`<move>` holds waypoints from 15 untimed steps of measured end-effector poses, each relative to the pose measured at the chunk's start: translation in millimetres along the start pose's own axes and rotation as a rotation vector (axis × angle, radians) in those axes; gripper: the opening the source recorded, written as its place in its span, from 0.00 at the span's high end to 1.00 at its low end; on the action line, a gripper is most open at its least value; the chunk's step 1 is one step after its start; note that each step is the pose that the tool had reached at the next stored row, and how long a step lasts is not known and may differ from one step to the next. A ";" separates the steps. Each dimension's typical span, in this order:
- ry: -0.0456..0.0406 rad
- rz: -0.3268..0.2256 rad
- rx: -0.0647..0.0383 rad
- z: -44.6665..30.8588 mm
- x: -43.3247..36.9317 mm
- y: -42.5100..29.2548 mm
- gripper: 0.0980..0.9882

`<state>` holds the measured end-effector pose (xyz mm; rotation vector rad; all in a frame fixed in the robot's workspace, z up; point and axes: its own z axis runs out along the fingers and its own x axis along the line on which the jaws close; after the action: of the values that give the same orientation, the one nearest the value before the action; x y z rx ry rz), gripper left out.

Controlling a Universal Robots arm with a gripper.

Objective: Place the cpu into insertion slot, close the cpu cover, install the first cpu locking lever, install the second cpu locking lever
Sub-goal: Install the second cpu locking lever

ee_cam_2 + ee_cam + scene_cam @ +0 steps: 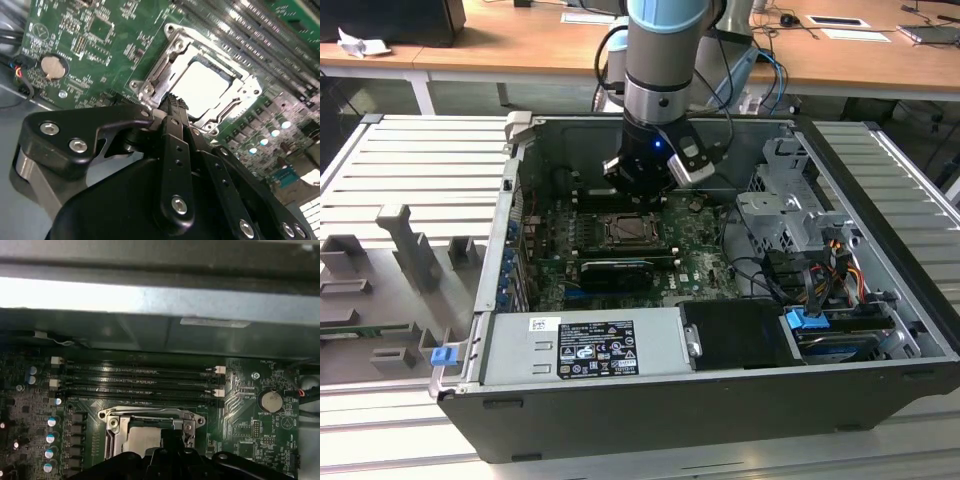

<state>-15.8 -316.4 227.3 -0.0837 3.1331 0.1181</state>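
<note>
Tool: the tool (172, 102) hangs low over the motherboard (90, 45) inside the open computer case (880, 300), right at the rim of the insertion slot (626, 230). In the second wrist view its black fingers (175, 145) lie pressed together with no gap, the tip at the edge of the cpu cover (235, 97); it seems to grip nothing, though the tip is partly hidden.
Cpu: the cpu (202, 85) lies flat in the insertion slot, its pale silver face showing through the open centre of the cover.
Cpu cover: down over the slot in both wrist views, framing the chip.
Memory slots: long black memory slots (135, 382) run beside the socket.
Coin battery: a round coin battery (270, 401) sits on the board, well apart from the socket.
Desk: the case rests on a ribbed grey desk (410, 170).
</note>
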 end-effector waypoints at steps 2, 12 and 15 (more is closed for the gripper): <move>0.0000 0.000 0.000 -0.6 0.5 -7.5 0.99; 0.0001 0.000 0.000 -16.0 1.4 -24.3 0.99; 0.0032 0.000 -0.003 -16.1 1.7 -30.6 0.99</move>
<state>-15.9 -348.2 241.0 -0.0836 3.1362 0.1234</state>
